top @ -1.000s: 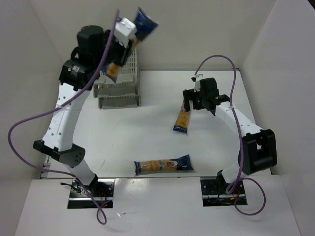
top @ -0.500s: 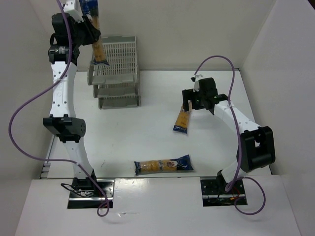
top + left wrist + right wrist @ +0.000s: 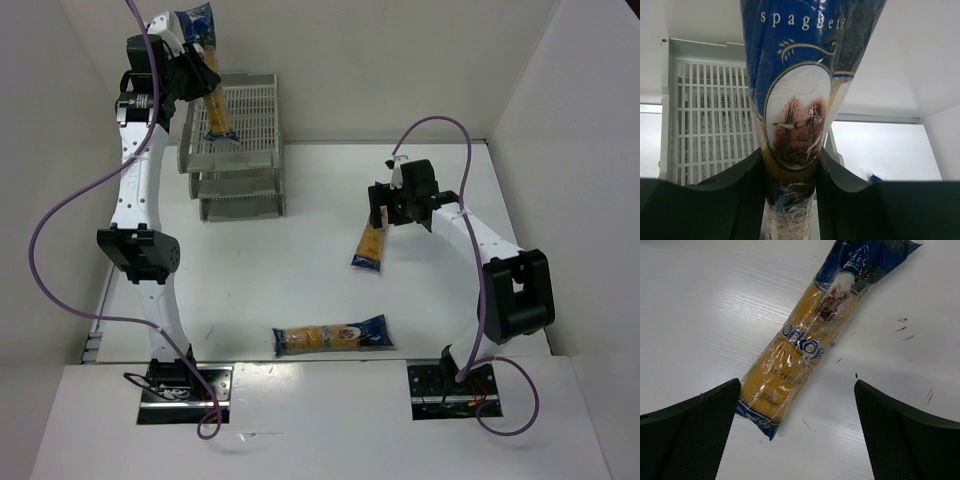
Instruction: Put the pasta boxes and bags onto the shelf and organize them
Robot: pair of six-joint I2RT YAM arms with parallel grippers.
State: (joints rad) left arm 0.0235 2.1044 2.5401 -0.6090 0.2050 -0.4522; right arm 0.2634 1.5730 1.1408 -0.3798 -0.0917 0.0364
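My left gripper (image 3: 197, 78) is raised high at the back left and shut on a spaghetti packet (image 3: 207, 88). The packet hangs steeply, its lower end over the top tray of the grey shelf (image 3: 245, 150). In the left wrist view the packet (image 3: 792, 115) is clamped between both fingers (image 3: 730, 200), with the slatted tray (image 3: 705, 120) behind it. My right gripper (image 3: 381, 214) hovers open just above a second packet (image 3: 368, 247) lying on the table; the right wrist view shows this packet (image 3: 805, 340) between and beyond the wide fingers (image 3: 690, 435). A third packet (image 3: 331, 336) lies near the front.
White walls enclose the table on the left, back and right. The shelf stands against the back wall, left of centre. Purple cables loop off both arms (image 3: 60, 230). Small dark scuffs mark the tabletop (image 3: 902, 327).
The left arm has straightened upward and swung left with its packet, which now hangs down over the top tray instead of tilting up to the right. The right arm has barely moved.
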